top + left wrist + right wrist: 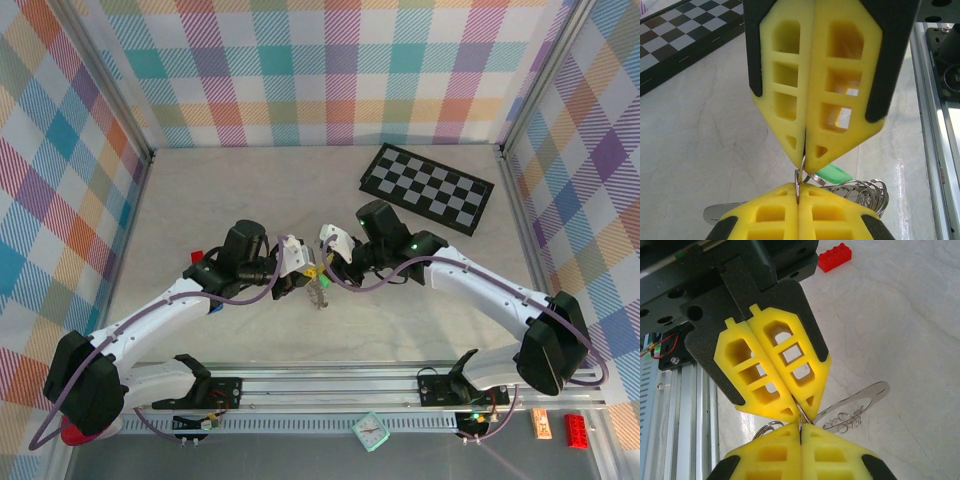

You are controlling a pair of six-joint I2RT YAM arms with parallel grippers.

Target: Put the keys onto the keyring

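Currently, keyring (320, 290): pinched over the counter (230, 190) between my left end effector (798, 192) and right end effector (800, 430), both clenched tip to tip on its wire, hoop lying crosswise to them, green key (832, 172) just beside the pinch, equally near both.

Chequered board (428, 188) laid flat at far right of table (250, 190), red brick (577, 430) seen below front rail (340, 378), teal clock (370, 431) set mid-front, plaid walls (330, 70) hung around.
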